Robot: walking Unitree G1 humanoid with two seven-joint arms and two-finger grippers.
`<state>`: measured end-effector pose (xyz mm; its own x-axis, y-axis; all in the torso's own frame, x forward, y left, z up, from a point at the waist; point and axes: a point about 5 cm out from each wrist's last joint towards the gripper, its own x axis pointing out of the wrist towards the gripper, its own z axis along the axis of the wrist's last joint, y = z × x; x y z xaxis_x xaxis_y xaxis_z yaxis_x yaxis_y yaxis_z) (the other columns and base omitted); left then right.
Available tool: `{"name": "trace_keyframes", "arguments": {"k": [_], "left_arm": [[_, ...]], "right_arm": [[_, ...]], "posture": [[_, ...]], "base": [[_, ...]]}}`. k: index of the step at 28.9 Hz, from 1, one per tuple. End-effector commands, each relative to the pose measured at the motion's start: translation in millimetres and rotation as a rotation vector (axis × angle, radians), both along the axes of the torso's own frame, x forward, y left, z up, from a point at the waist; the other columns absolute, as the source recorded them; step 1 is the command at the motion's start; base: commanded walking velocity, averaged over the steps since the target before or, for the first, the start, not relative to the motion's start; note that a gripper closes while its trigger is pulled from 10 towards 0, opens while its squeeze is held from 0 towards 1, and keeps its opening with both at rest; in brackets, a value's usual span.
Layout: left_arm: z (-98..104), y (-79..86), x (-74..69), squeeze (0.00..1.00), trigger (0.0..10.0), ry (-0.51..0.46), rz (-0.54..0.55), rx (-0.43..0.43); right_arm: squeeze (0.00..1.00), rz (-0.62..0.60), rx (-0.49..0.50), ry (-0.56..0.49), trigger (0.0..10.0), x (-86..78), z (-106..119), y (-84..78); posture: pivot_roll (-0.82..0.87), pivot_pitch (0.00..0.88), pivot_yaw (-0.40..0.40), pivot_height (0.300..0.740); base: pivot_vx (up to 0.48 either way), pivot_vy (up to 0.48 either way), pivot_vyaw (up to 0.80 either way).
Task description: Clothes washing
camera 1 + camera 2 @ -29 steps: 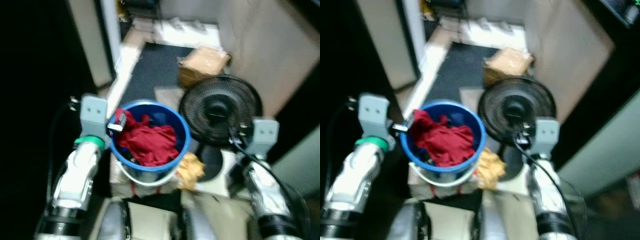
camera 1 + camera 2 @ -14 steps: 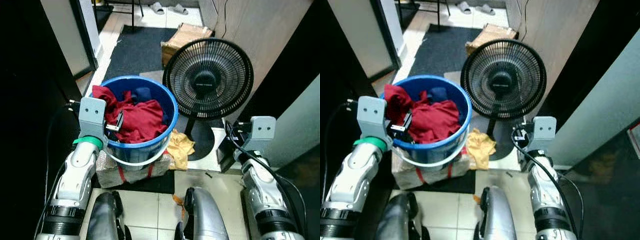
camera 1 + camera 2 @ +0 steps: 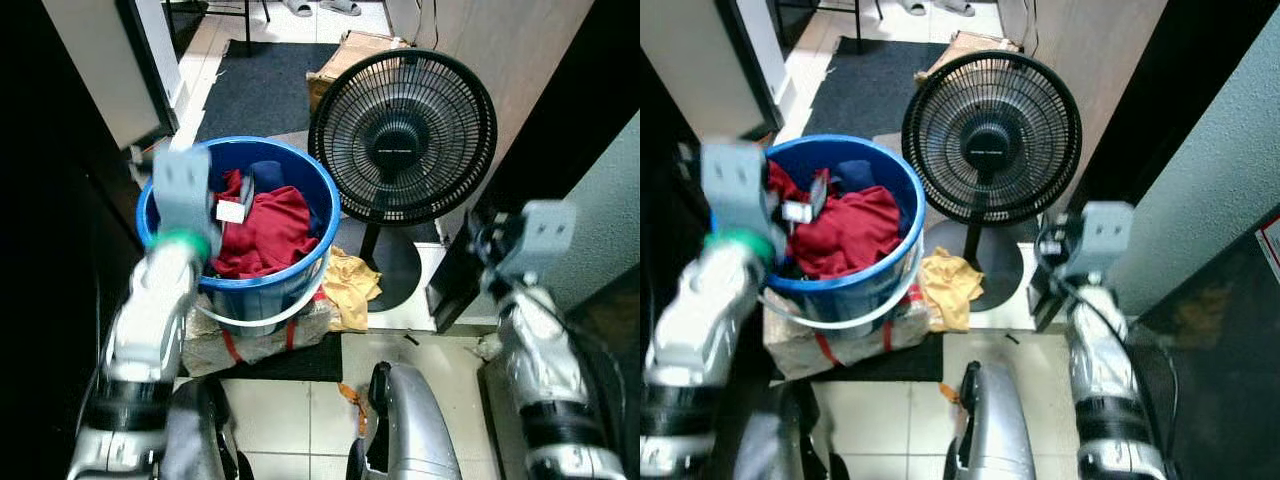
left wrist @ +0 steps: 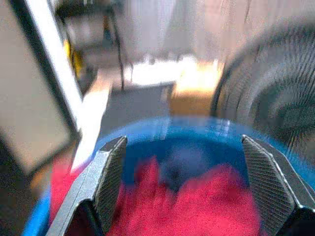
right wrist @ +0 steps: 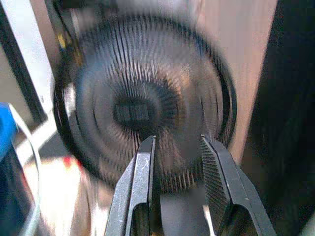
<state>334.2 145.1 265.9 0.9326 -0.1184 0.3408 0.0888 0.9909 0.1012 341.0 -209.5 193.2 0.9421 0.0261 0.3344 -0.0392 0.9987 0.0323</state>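
Left eye: blue bucket [image 3: 240, 290] sits on a wrapped bundle [image 3: 255, 340] on the floor, red clothes [image 3: 262, 232] piled inside with a dark blue item [image 3: 266, 176] at the bucket's 12 o'clock. Left gripper [image 3: 232, 210] hangs over the bucket's 9 o'clock rim, just above the red clothes; arm is motion-blurred. Black fan [image 3: 403, 135] stands at 3 o'clock of the bucket, yellow cloth [image 3: 350, 290] on the floor between bucket and fan base. Right eye: same layout; right gripper [image 3: 1055, 245] is beside the fan base, well apart from the bucket. Left wrist: blurred, fingers [image 4: 109, 182] spread wide, red clothes [image 4: 197, 206] and bucket rim [image 4: 197, 129] framed between them, nothing gripped. Right wrist: fingers [image 5: 140, 189] slightly apart, empty, pointing at the fan [image 5: 142, 108]; bucket edge [image 5: 7, 157] at 9 o'clock.
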Motion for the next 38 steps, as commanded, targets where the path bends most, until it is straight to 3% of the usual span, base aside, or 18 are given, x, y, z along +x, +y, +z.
{"name": "trace_keyframes", "arguments": {"k": [1,3,5,15,18,20,22,23,26,29,32,33,36,38], "left_arm": [[-1,-5.0,-1.1,0.0,10.0,0.017,-0.027,-0.001],[8,-12.1,1.1,0.0,10.0,-0.001,-0.049,-0.003],[22,-24.2,11.8,0.0,10.0,-0.026,-0.06,-0.034],[30,-24.1,28.1,0.0,10.0,0.014,0.025,-0.079],[30,-7.8,27.5,0.0,10.0,0.04,0.093,-0.093],[30,-7.8,27.5,0.0,10.0,0.04,0.093,-0.093],[29,14.9,21.4,0.0,10.0,0.053,0.161,-0.088],[29,14.9,21.4,0.0,10.0,0.053,0.161,-0.088],[24,37.0,13.6,0.0,10.0,0.079,0.223,-0.073],[10,61.4,3.5,0.0,10.0,0.116,0.318,-0.058],[2,66.8,1.4,0.0,10.0,0.129,0.355,-0.068],[2,66.8,1.4,0.0,10.0,0.129,0.355,-0.068],[-14,39.1,11.0,0.0,10.0,0.151,0.218,-0.062],[-13,19.8,15.6,0.0,10.0,0.155,0.104,-0.044]], "right_arm": [[0.0,0.007,0.011,-0.012,10.0,-0.6,5,-0.9],[0.0,0.024,0.015,-0.044,10.0,1.7,16,3.7],[0.0,0.088,0.023,-0.105,10.0,9.2,37,21.0],[0.0,0.158,0.016,-0.133,10.0,24.8,60,42.8],[0.0,0.183,-0.002,-0.115,10.0,31.0,66,49.7],[0.0,0.183,-0.002,-0.115,10.0,31.0,66,49.7],[0.0,0.223,-0.033,-0.073,10.0,36.9,66,58.6],[0.0,0.223,-0.033,-0.073,10.0,36.9,66,58.6],[0.0,0.296,-0.041,-0.031,10.0,42.9,64,68.2],[0.0,0.398,-0.123,0.058,10.0,52.8,52,88.2],[0.0,0.391,-0.185,0.087,10.0,57.8,48,95.8],[0.0,0.391,-0.185,0.087,10.0,57.8,48,95.8],[0.0,0.351,-0.197,0.101,10.0,63.3,46,101.7],[0.0,0.352,-0.191,0.084,10.0,64.5,51,103.8]], "posture": [[-0.02,0.099,0.009,0.49],[-0.03,0.098,0.012,0.485],[-0.03,0.1,0.005,0.475],[-0.02,0.113,-0.014,0.455],[0.0,0.132,-0.034,0.45],[0.0,0.132,-0.034,0.45],[0.03,0.152,-0.056,0.45],[0.03,0.152,-0.056,0.45],[0.08,0.174,-0.074,0.45],[0.11,0.188,-0.099,0.45],[0.13,0.199,-0.123,0.45],[0.13,0.199,-0.123,0.45],[0.14,0.205,-0.132,0.45],[0.12,0.197,-0.126,0.45]], "base": [[0.0,0.0,0.0],[0.0,0.0,0.0],[0.0,0.0,0.0],[0.0,0.0,0.0],[0.0,0.0,0.0],[0.0,0.0,0.0],[0.0,0.0,0.0],[0.0,0.0,0.0],[0.0,0.0,0.0],[0.0,0.0,0.0],[0.0,0.0,0.0],[0.0,0.0,0.0],[0.0,0.0,0.0],[0.0,0.0,0.0]]}}
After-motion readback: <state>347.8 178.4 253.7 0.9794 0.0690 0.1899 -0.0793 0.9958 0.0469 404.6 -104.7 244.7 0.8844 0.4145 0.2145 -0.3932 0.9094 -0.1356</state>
